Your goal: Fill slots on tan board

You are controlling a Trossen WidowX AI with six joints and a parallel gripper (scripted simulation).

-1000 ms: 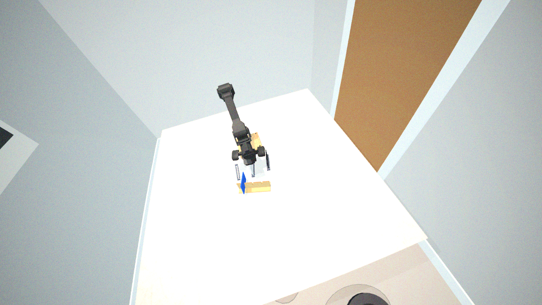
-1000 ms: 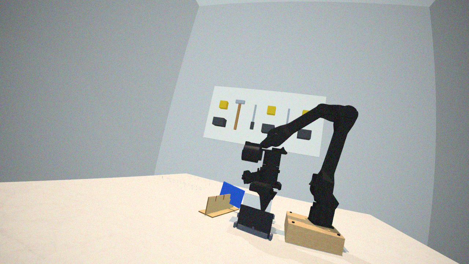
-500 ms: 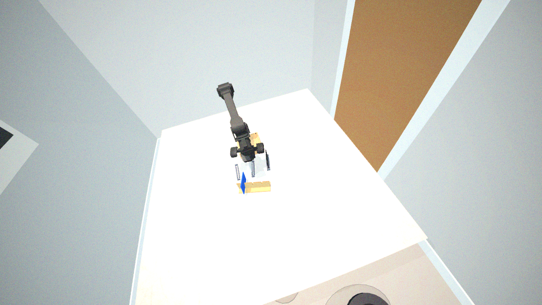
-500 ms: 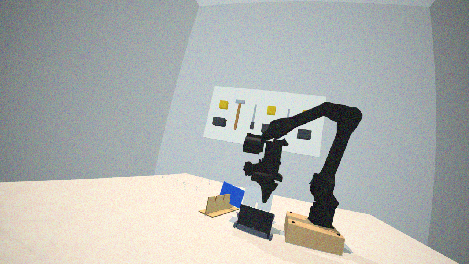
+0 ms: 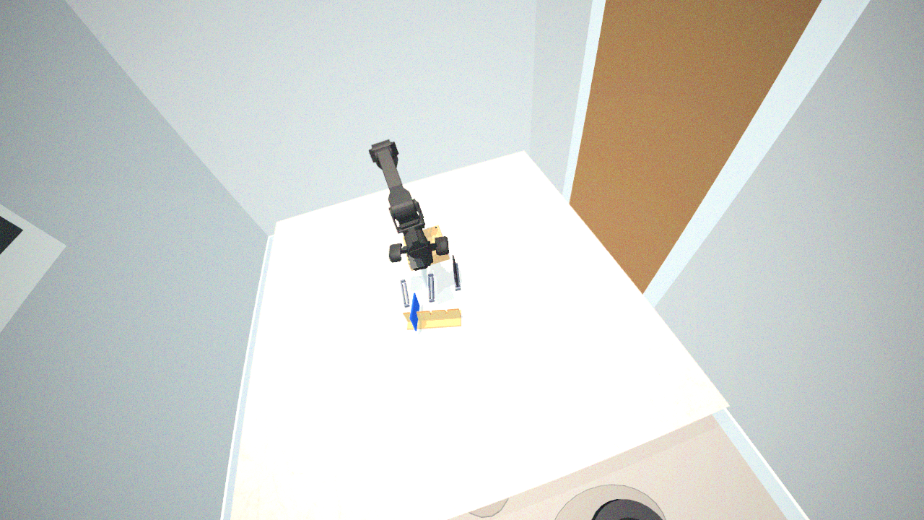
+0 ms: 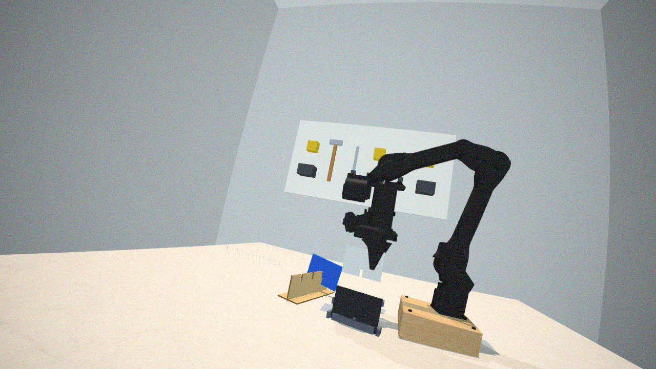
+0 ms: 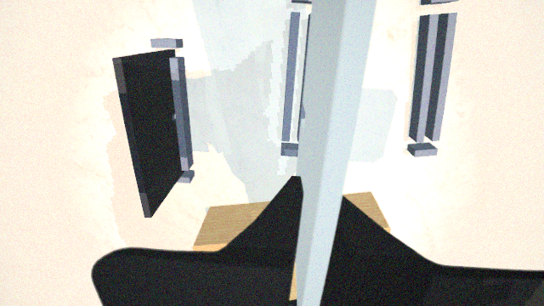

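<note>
holding the pale board [image 5: 424, 276] [image 6: 350, 260] [image 7: 323, 127] by its upper part, the gripper [image 5: 419, 263] [image 6: 373, 267] [image 7: 304, 186] is closed on it, one finger on each face. the board hangs upright under the gripper, and its notch opens downward. its lower edge is in the air, so there is some room between it and the table [image 5: 517, 388] [image 6: 137, 311] [image 7: 501, 191].

below the gripper is the middle holder [image 5: 431, 287] [image 7: 290, 85], apart from the board. to one side of the gripper, and lower, the black board [image 5: 455, 271] [image 6: 357, 305] [image 7: 149, 127] stands in its holder [image 6: 353, 322] [image 7: 182, 115]; its top edge is well apart from the fingers. to the other side is the outer holder [image 5: 405, 292] [image 7: 422, 85], which carries no board.

ahead of the gripper, on the side away from the wooden base [image 5: 442, 242] [image 6: 412, 328] [image 7: 238, 221], stands the tan board [image 5: 442, 315] [image 6: 300, 283]. the blue board [image 5: 414, 313] [image 6: 324, 271] sits crosswise near one end of it. beside the blue board, two slots are open along the top edge, and the air above them is free.
</note>
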